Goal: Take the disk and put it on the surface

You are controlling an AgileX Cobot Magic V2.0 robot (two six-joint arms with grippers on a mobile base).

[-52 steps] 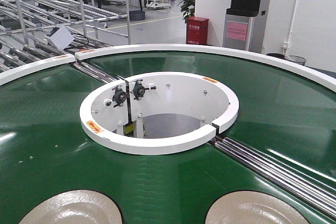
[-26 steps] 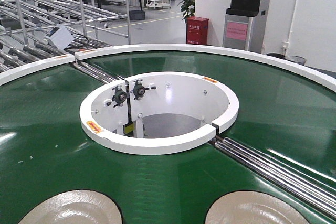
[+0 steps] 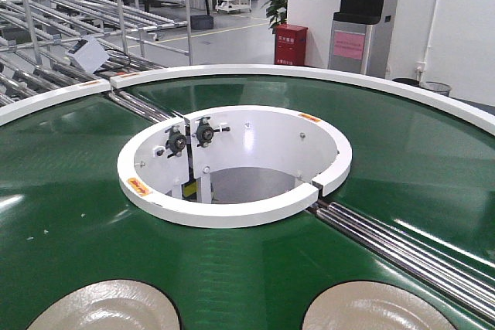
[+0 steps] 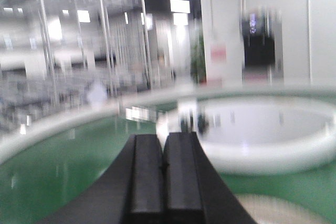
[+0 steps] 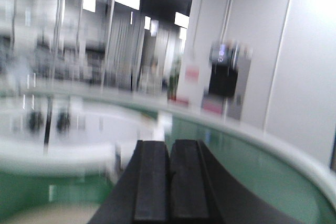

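Green belt bears a left disk and a right disk; left gripper and right gripper empty, jaws pressed together.

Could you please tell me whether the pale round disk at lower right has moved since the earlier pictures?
No: the pale round disk keeps its place below the white inner ring in the front view.

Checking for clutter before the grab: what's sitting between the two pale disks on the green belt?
Nothing. In the front view, only bare green belt separates the left disk from the right disk.
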